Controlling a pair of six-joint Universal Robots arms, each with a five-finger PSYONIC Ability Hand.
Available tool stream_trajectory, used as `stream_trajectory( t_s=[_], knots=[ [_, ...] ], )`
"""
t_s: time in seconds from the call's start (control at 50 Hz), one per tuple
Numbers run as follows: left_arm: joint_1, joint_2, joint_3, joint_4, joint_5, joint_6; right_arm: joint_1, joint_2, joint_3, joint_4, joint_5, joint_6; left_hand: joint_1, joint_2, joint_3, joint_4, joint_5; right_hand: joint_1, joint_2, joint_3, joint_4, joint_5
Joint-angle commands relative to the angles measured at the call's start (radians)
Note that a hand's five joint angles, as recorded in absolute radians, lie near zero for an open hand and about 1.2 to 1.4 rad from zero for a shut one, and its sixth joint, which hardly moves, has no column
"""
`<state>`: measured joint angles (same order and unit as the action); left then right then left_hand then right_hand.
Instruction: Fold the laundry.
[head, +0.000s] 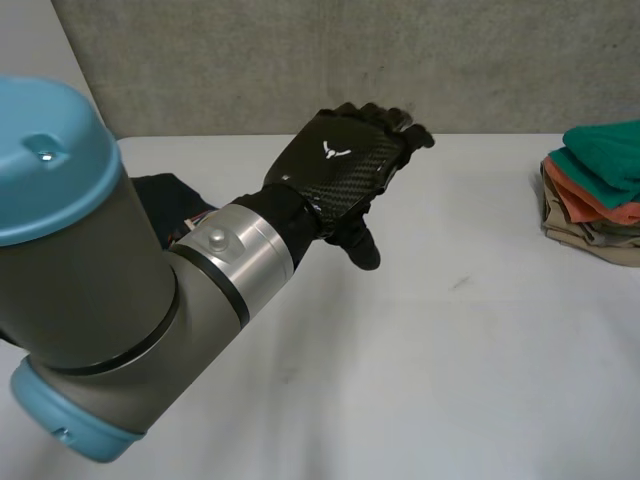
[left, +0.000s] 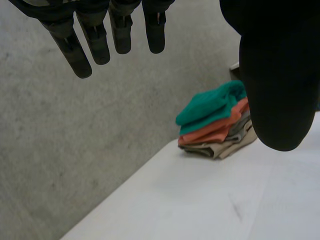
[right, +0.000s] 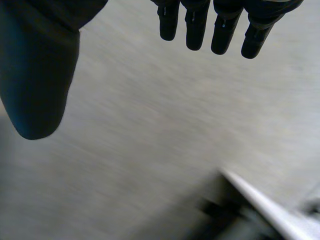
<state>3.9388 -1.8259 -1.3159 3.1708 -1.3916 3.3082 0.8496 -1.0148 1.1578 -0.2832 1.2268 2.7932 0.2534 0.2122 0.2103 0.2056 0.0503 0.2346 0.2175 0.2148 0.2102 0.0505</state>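
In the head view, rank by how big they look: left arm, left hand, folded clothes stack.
Largest: left arm, though nearest the camera.
Then: left hand.
Smallest: folded clothes stack, partly cut by the view's edge.

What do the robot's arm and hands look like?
The left arm is a thick grey cylinder with light-blue caps and a silver wrist ring. The left hand is black, its back a woven carbon pattern with a small white emblem. The right hand has dark rounded fingers too.
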Motion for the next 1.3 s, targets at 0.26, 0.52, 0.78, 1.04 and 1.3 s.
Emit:
stream_trajectory(
  t_s=[0.26,0.52,0.78,1.04,1.3],
  knots=[
    [0.241,0.114,0.0,-0.002,-0.014,0.011,0.535,-0.533,0.477,-0.221,-0.153,0.203,-0.079,-0.038,-0.036,-0.031,-0.05,-0.06,-0.043,-0.04,-0.036,-0.05],
    [0.706,-0.259,0.023,0.104,-0.001,0.286,0.85,-0.415,0.769,-0.159,-0.207,-0.049,-0.079,-0.038,-0.036,-0.031,-0.05,-0.06,-0.043,-0.04,-0.036,-0.05],
    [0.775,-0.717,0.371,0.231,0.095,0.384,0.841,-0.34,0.81,-0.117,-0.187,-0.153,0.114,0.156,0.157,0.162,0.143,-0.06,-0.043,-0.04,-0.036,-0.05],
    [0.732,-0.673,0.417,0.212,0.06,0.366,0.841,-0.358,0.827,-0.12,-0.145,-0.155,1.143,1.184,1.186,1.191,1.171,-0.06,-0.043,-0.04,-0.036,-0.05],
    [0.407,-0.026,0.199,-0.017,0.033,-0.037,0.838,-0.438,0.8,-0.116,-0.015,-0.139,1.143,1.184,1.186,1.191,1.171,-0.06,-0.043,-0.04,-0.036,-0.05]
  ],
)
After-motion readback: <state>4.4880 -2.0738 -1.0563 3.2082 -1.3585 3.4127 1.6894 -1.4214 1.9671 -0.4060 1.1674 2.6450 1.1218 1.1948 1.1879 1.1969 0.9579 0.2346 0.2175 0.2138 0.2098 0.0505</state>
